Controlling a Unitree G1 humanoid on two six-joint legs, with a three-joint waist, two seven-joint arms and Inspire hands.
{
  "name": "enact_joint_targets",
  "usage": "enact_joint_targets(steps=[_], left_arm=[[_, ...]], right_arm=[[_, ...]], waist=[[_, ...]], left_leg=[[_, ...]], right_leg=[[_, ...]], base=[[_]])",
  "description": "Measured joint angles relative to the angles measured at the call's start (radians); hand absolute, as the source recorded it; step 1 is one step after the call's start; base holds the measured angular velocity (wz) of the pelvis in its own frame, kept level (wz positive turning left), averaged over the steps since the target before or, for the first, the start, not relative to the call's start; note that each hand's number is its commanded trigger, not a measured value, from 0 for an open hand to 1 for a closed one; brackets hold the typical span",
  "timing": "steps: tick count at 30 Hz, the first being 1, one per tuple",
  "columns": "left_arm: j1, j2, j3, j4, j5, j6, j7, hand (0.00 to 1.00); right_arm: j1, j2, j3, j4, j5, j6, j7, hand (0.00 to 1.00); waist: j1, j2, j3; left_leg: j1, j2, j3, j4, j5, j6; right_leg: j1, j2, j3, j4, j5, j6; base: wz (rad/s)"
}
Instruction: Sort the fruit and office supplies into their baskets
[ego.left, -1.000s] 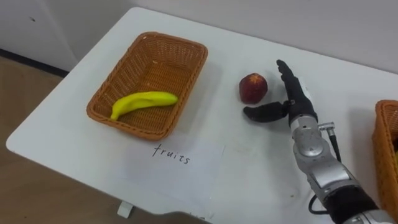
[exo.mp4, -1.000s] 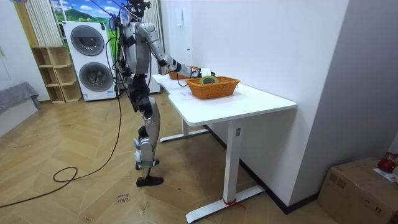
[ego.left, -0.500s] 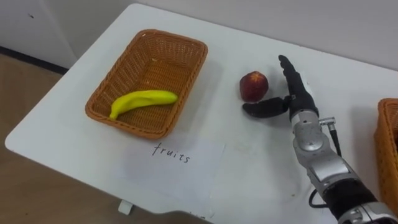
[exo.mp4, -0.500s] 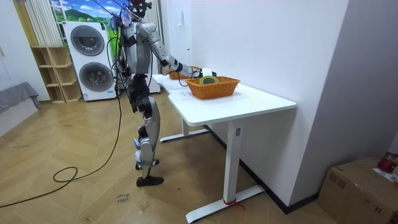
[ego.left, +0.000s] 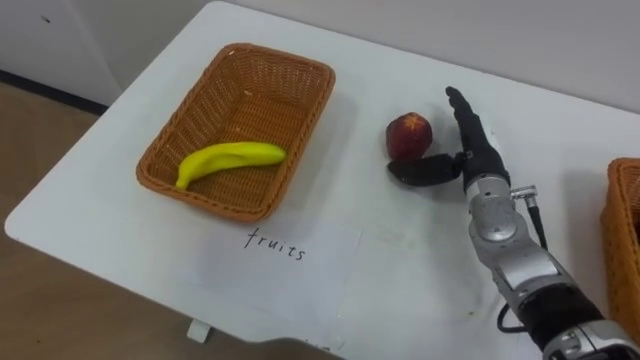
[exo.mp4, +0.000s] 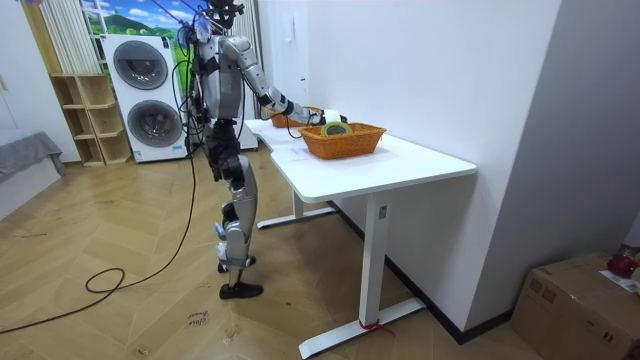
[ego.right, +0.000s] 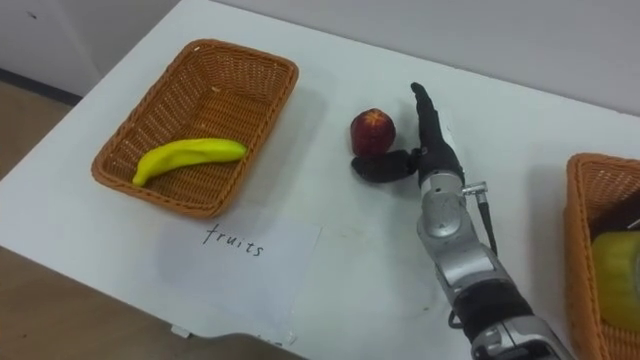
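Right hand (ego.left: 478, 160): lay low over the white table (ego.left: 400, 275), fingers (ego.left: 467, 120) straight and pointing away from the robot, thumb (ego.left: 420, 170) spread wide toward the robot's left. It held nothing.

Task item: round red fruit with a yellowish patch (ego.left: 409, 135) sat on the table in the crook between thumb and fingers, just left of the fingers and just beyond the thumb. Could not tell whether either touched it.

Judgement: the open hand was set around the fruit so that closing would trap it; the grasp was not yet made.

Left of the hand, well apart: rectangular brown wicker basket (ego.left: 300, 70) holding a yellow banana (ego.left: 230, 160). One fruit was thus sorted, which marks this basket as the red fruit's likely destination. A white paper sheet with handwriting (ego.left: 290, 260) lay in front of that basket, probably as its label.

Right of the hand: second brown wicker basket (ego.right: 590, 165), with a yellow-green item (ego.right: 615, 265) inside that I could not identify.
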Motion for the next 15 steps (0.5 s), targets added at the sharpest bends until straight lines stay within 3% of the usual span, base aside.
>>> enact_joint_targets(steps=[15], left_arm=[[-0.002, 0.021, 0.0, 0.023, -0.038, 0.0, 0.0, 0.0]], right_arm=[[-0.009, -0.004, 0.041, 0.0, -0.031, 0.0, 0.009, 0.0]], waist=[[0.004, -0.009, -0.0005]], left_leg=[[0.004, 0.0, 0.0, 0.002, 0.001, 0.0]], right_leg=[[0.005, 0.0, 0.0, 0.0, 0.0, 0.0]], base=[[0.0]])
